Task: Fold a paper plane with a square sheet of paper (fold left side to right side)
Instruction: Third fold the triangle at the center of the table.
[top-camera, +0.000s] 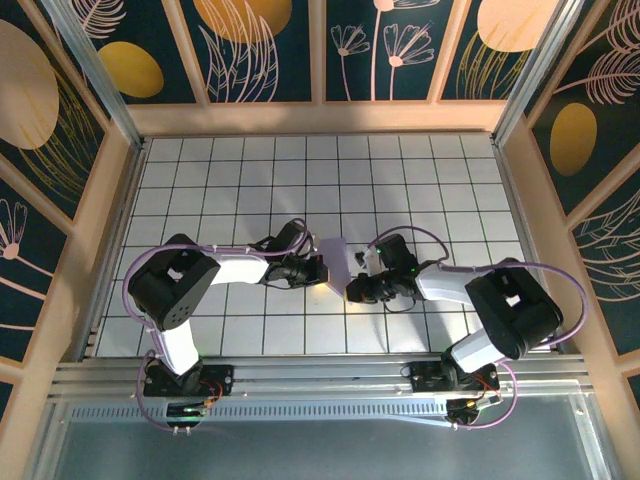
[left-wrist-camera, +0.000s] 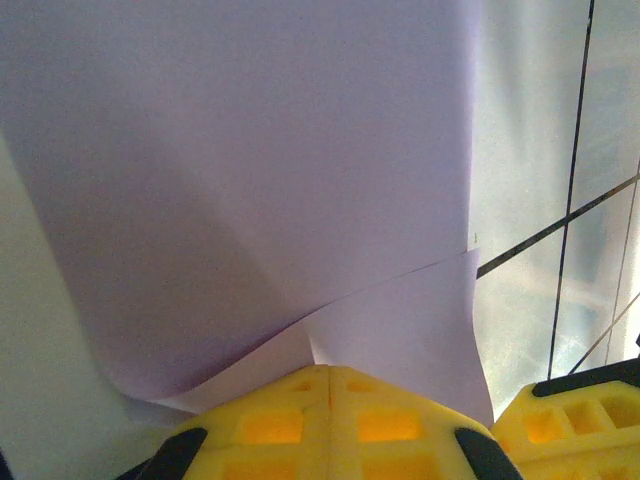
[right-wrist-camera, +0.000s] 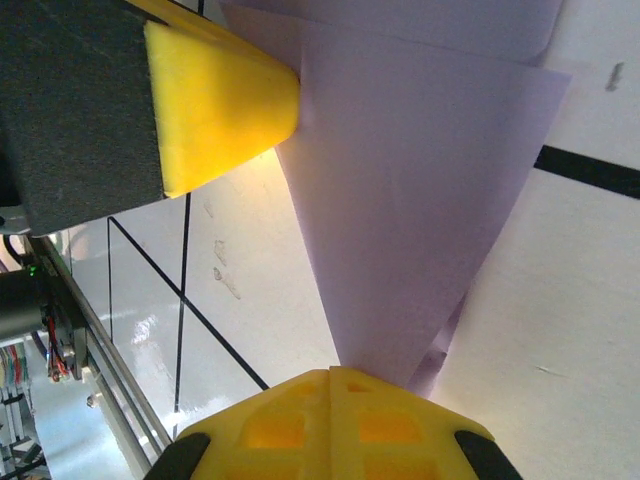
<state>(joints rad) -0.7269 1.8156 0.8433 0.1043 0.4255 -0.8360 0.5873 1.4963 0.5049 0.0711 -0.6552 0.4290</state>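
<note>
Lavender sheet of paper (top-camera: 338, 263), partly folded, sits near the middle of the white grid table (top-camera: 250, 180) between the two grippers. Its long axis runs roughly from far to near with a slight tilt, and in the right wrist view it (right-wrist-camera: 420, 180) tapers to a narrow end pointing at the right gripper (right-wrist-camera: 330, 375). The left gripper (top-camera: 320, 268) has its jaws pressed fully together, pinching the sheet's left edge where the layers (left-wrist-camera: 300, 200) overlap, and the right gripper (top-camera: 357, 289) likewise has its jaws closed tight on the narrow near end.
</note>
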